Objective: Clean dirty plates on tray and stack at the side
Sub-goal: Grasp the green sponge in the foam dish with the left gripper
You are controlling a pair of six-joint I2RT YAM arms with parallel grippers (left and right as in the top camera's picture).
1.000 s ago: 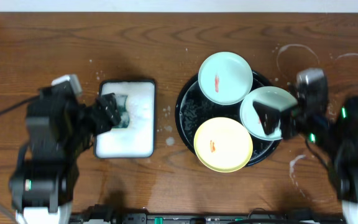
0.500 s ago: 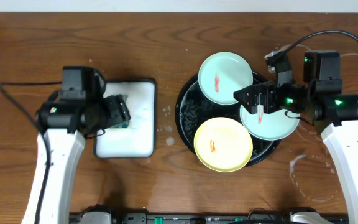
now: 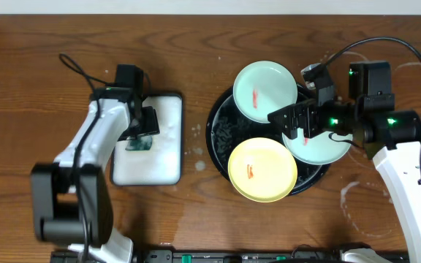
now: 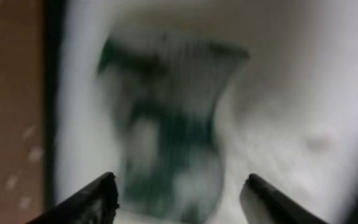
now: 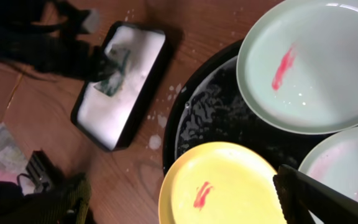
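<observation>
The black tray (image 3: 215, 135) holds three plates. A mint plate (image 3: 265, 91) with a red smear leans on the far rim, and a yellow plate (image 3: 262, 169) with a red smear lies at the near side. A second mint plate (image 3: 326, 146) lies at the right, partly under my right gripper (image 3: 292, 123). That gripper is open and empty, above the tray. The right wrist view shows the yellow plate (image 5: 222, 186), both mint plates (image 5: 316, 62) (image 5: 347, 174) and the sudsy tray (image 5: 210, 112). My left gripper (image 3: 146, 123) (image 4: 179, 186) is open just above a green sponge (image 4: 166, 124).
The sponge (image 3: 139, 144) lies in a white, dark-rimmed rectangular dish (image 3: 167, 157) full of foam, left of the tray. Brown tabletop right of the tray (image 3: 357, 197) carries whitish soapy rings. Cables run over the table behind both arms.
The left arm swung out and now reaches the dish from the far side, jaws over the sponge. The right gripper came lower over the right mint plate and shifted slightly left over the tray.
</observation>
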